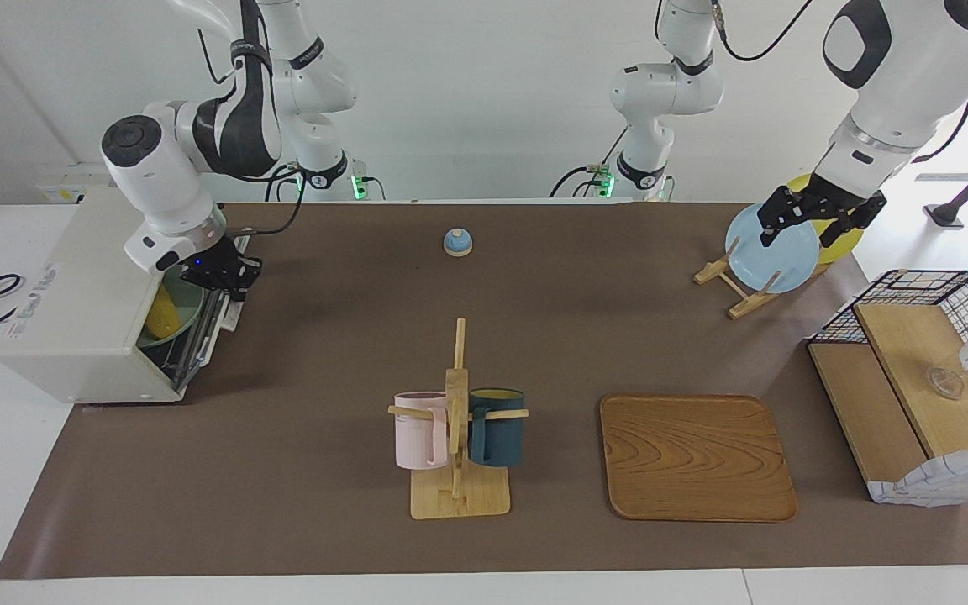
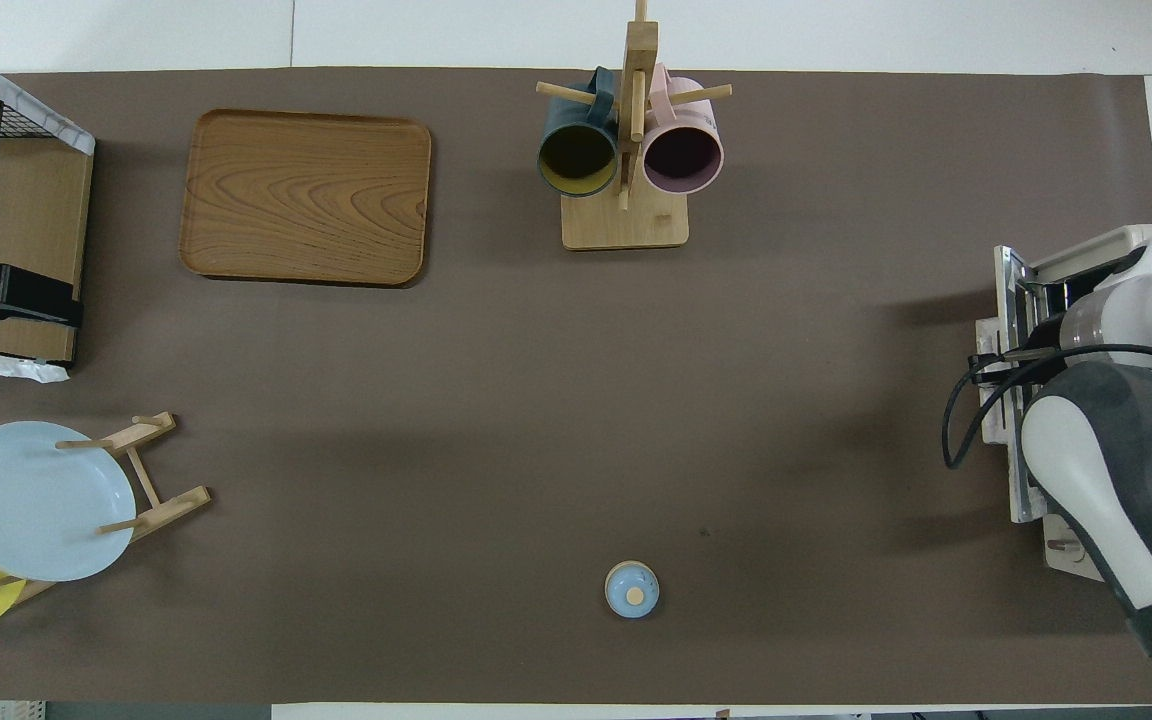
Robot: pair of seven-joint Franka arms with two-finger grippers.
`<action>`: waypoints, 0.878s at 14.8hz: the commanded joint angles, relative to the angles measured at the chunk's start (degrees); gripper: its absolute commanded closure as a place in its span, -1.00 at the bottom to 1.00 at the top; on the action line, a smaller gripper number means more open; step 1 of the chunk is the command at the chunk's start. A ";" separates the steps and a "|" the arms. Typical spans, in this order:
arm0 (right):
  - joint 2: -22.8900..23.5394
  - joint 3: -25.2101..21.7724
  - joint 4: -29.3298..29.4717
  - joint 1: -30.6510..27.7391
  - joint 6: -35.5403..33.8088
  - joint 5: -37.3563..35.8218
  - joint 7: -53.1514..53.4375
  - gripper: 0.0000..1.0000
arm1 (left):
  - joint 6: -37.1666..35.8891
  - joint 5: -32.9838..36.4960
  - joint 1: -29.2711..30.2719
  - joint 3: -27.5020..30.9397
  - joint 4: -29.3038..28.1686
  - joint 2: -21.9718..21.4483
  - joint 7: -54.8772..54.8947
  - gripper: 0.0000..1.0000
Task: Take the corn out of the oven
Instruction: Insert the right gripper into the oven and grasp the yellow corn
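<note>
Oven: the cream-white oven (image 1: 81,311) sat at the right arm's end of the table, with its door only partly down and its mouth open.
Corn: the yellow corn (image 1: 163,313) was inside the oven, lying in a green bowl (image 1: 186,315) on the rack.
Right claw: the right gripper (image 1: 219,270) was at the oven's mouth, at the top edge of the door. I could not tell how wide it was open, or if it had hold of anything.
Left claw: the left gripper (image 1: 816,220) waited over the wooden boards by the wire basket. Its fingers looked spread, with nothing in them.
How to do it well: I think the claw should go in low, pinch the corn around its middle, then lift it a little and pull it straight out, so it does not bump the bowl or the oven's roof.
What each view showed: the facing view looked right into the oven and showed the corn. The overhead view did not show the corn at all; the right arm (image 2: 1116,450) covered the oven, and only the open door (image 2: 1011,400) peeked out.
</note>
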 commanded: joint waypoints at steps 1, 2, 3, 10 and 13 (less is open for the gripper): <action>4.84 -0.89 -2.58 -0.46 11.17 -2.04 -0.46 1.00 | -0.20 0.57 0.10 0.05 -0.41 -0.73 0.16 -1.00; 4.84 -0.89 -3.46 0.51 12.94 -1.95 -0.37 1.00 | -0.20 0.57 0.10 0.05 -0.41 -0.73 0.16 -1.00; 5.10 -0.89 -3.90 0.78 14.00 -1.61 0.42 1.00 | -0.20 0.57 0.10 0.05 -0.41 -0.73 0.16 -1.00; 8.17 -0.89 -7.95 2.36 21.12 -1.08 1.65 1.00 | -0.20 0.57 0.10 0.05 -0.41 -0.73 0.16 -1.00; 8.96 -0.89 -6.12 5.70 21.75 1.73 2.97 1.00 | -0.20 0.57 0.10 0.05 -0.41 -0.73 0.16 -1.00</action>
